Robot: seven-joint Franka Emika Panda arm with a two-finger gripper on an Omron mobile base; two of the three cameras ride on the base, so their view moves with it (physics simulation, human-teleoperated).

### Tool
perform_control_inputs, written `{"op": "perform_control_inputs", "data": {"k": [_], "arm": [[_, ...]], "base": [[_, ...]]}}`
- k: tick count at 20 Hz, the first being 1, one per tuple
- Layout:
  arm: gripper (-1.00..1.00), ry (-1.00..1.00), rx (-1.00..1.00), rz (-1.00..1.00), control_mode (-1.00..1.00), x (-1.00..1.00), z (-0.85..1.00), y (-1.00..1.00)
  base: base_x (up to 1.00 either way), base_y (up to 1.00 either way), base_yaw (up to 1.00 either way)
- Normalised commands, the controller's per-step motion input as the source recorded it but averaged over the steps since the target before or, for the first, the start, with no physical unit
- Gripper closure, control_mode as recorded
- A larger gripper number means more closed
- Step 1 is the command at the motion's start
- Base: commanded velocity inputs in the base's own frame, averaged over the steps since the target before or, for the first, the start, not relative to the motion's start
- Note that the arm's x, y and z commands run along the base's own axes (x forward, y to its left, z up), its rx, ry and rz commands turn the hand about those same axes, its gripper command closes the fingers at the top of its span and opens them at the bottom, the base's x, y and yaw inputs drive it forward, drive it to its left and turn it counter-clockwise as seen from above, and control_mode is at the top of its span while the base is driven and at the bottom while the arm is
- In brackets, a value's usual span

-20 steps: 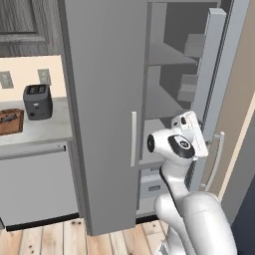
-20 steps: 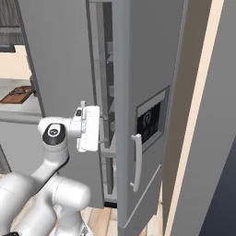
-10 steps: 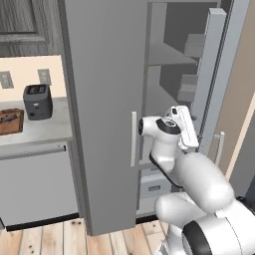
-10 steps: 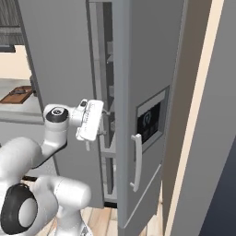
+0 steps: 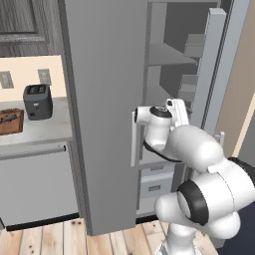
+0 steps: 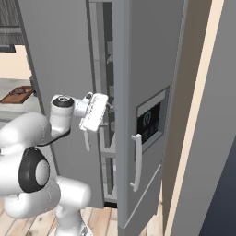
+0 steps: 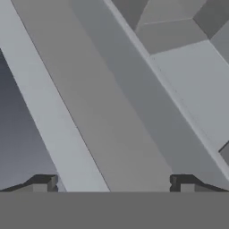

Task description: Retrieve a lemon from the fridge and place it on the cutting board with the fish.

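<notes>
1. I am looking at the tall matte grey double-door fridge [image 5: 104, 99], and it is standing with only the right door swung open, showing grey shelves [image 5: 167, 55] and door bins [image 5: 196, 45] inside.
2. I am not finding the lemon among what the cameras are giving me, so I cannot tell where it is sitting (the shelves I can see are showing plain grey).
3. I am seeing the two-finger gripper [image 7: 114, 184] with its dark fingertips [image 7: 42, 183] spread wide apart and holding nothing, pointing at a slanted grey edge of the fridge with a pale strip beside it.
4. In the right base view the white hand [image 6: 94, 112] is hovering at the gap between the two doors, just beside a long pale vertical handle [image 6: 87, 138].
5. The right door is carrying a dark dispenser panel [image 6: 150, 122] and its own pale handle [image 6: 137, 161].
6. Off to the left, the reddish-brown rectangular wooden cutting board [image 5: 11, 122] is lying on the pale grey counter [image 5: 40, 132], with a small dark thing on it (probably the fish, too small to tell).
7. A dark grey toaster [image 5: 38, 101] is standing just beside the board, under dark wood-grain cabinets [image 5: 25, 22].
</notes>
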Motion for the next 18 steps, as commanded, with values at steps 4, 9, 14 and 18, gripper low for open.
{"op": "perform_control_inputs", "data": {"k": [4, 9, 14, 18], "arm": [[-1.0, 0.03, 0.0, 0.0, -1.0, -0.02, 0.0, -0.68], [-1.0, 0.09, 0.0, 0.0, -1.0, 0.0, 0.0, -0.86], [-1.0, 0.11, 0.0, 0.0, -1.0, -0.01, 0.0, -0.96], [-1.0, 0.13, 0.0, -0.01, -1.0, -0.07, 0.0, -1.0]], "base": [[0.0, 0.0, 0.0], [0.0, 0.0, 0.0], [0.0, 0.0, 0.0], [0.0, 0.0, 0.0]]}}
